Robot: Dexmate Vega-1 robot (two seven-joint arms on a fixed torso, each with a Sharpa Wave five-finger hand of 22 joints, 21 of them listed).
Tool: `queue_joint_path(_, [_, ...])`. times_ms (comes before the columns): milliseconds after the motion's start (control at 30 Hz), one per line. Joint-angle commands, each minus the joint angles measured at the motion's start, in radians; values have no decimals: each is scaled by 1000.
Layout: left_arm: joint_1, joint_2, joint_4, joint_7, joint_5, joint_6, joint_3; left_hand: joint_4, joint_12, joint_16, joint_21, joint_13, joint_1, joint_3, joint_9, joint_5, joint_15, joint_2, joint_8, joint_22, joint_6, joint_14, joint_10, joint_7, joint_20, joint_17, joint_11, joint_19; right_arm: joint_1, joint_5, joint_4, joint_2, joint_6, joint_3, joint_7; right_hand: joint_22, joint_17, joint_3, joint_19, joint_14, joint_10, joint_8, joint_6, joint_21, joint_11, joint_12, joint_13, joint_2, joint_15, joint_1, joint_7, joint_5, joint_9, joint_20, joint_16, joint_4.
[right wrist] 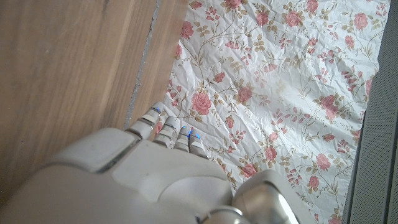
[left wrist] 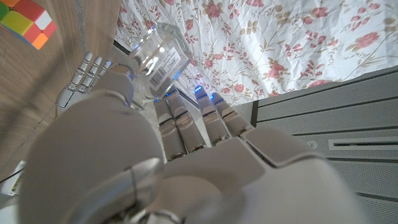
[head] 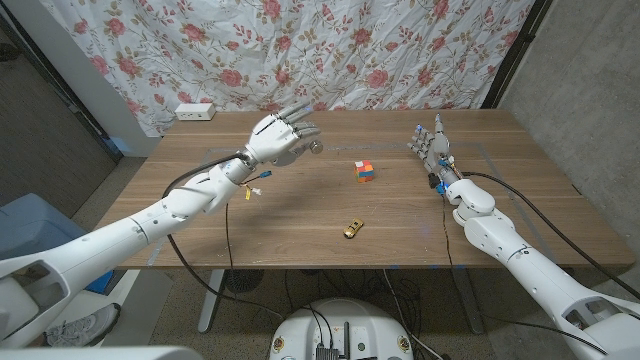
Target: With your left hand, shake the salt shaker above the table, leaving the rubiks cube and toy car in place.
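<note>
Left robot hand (left wrist: 155,168) gripping salt shaker (left wrist: 158,59), rubiks cube (left wrist: 25,20) nearby

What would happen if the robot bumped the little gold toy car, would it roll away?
Probably, a bit. The toy car looks small and light, and it sits alone on the smooth wooden table, so a nudge along its length would likely send it rolling. A sideways push would more likely make it skid or turn. Its wheels are too small to see clearly.

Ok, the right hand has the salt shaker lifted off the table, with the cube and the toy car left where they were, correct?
Not quite: the left hand holds the salt shaker, as the head view and left wrist view show. The right hand holds nothing. The cube and toy car sit on the table.
</note>
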Motion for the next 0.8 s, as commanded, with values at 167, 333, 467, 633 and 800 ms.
queue_joint_path(167, [124, -59, -67, -116, -207, 42, -77, 3, 5, 2, -3, 3, -23, -8, 26, 9, -148, 11, 12, 3, 95, 12, 11, -49, -9, 4, -3, 1, 0, 0, -1, 0, 0, 0, -4, 5, 5, -1, 7, -6, -6, 3, -1, 6, -2, 7, 4, 102, -34, 0, 8, 8, 4, -2, 4, 6])
queue_joint_path(333, [166, -88, -93, -163, -307, 57, -111, 3, 4, 2, -3, 3, -24, -9, 25, 9, -147, 10, 10, 3, 90, 13, 10, -46, -8, 3, -4, 1, 0, 0, -1, 0, 0, 0, -4, 5, 5, -1, 6, -5, -5, 3, -1, 6, -2, 7, 4, 102, -33, 0, 8, 8, 4, -1, 4, 6])
queue_joint_path(467, [189, -107, -107, -188, -354, 66, -126, 3, 3, 1, -3, 3, -27, -10, 25, 8, -145, 9, 9, 3, 87, 13, 8, -44, -5, 3, -4, 0, 0, 0, -1, 0, 0, 0, -4, 5, 5, -1, 6, -5, -5, 4, 0, 6, 0, 7, 4, 102, -34, 0, 8, 8, 4, -1, 4, 6])
queue_joint_path(633, [208, -129, -120, -212, -400, 74, -140, 4, 0, 0, -4, 3, -29, -11, 25, 9, -141, 10, 7, 3, 83, 13, 2, -35, -2, 2, -5, -2, 0, 0, -1, 0, 0, 0, -4, 5, 5, -1, 6, -5, -7, 3, 0, 6, -1, 7, 4, 102, -34, 0, 9, 8, 4, -1, 4, 6])
queue_joint_path(800, [223, -146, -131, -228, -431, 84, -150, 4, -1, -1, -4, 3, -31, -12, 25, 9, -139, 12, 6, 4, 81, 14, -1, -34, 1, 2, -5, -4, 0, 0, -1, 0, 0, 0, -4, 5, 5, -1, 6, -6, -5, 3, 0, 6, -1, 7, 4, 102, -35, 0, 8, 8, 4, -1, 4, 6])
